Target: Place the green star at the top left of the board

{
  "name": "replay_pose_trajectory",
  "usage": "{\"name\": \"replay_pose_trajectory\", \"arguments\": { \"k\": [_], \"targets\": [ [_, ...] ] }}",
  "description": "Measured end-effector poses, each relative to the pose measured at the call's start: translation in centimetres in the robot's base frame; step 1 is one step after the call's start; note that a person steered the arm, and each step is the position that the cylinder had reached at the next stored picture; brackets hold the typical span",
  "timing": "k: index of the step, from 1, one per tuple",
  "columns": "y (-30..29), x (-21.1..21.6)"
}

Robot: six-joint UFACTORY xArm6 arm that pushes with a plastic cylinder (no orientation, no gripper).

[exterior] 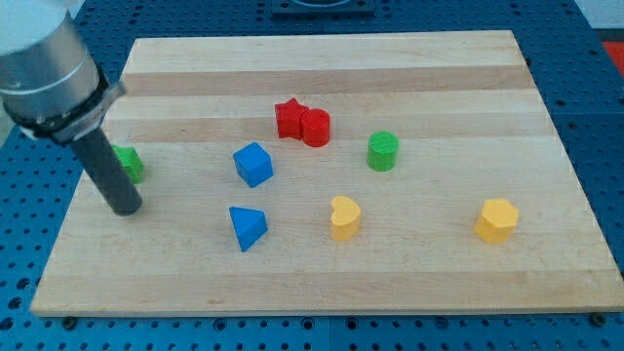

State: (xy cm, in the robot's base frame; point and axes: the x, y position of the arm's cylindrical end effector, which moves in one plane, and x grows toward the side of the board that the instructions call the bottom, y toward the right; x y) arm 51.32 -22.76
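Observation:
The green star (pixel 131 162) lies near the view's left edge of the wooden board (pixel 322 58), partly hidden behind my rod. My tip (pixel 125 208) rests on the board just below and slightly left of the star, close to it; I cannot tell if they touch. The star sits about halfway down the board's left side.
A red star (pixel 289 118) and red cylinder (pixel 316 127) touch near the centre top. A blue cube (pixel 253 164), blue triangle (pixel 247 227), yellow heart (pixel 344 217), green cylinder (pixel 383 151) and yellow hexagon (pixel 496 220) lie spread to the right.

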Motion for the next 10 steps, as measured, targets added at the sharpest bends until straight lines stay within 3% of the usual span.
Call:
{"name": "replay_pose_trajectory", "arguments": {
  "k": [1,2,3,5,6,7,8,9,10],
  "targets": [
    [-2.8,-1.6],
    [-2.6,-6.7],
    [-1.4,-12.1],
    [4.2,-16.9],
    [1.6,-19.8],
    [2.3,-15.0],
    [-2.9,-15.6],
    [-1.8,-19.6],
    [-0.4,-20.9]
  ]
}}
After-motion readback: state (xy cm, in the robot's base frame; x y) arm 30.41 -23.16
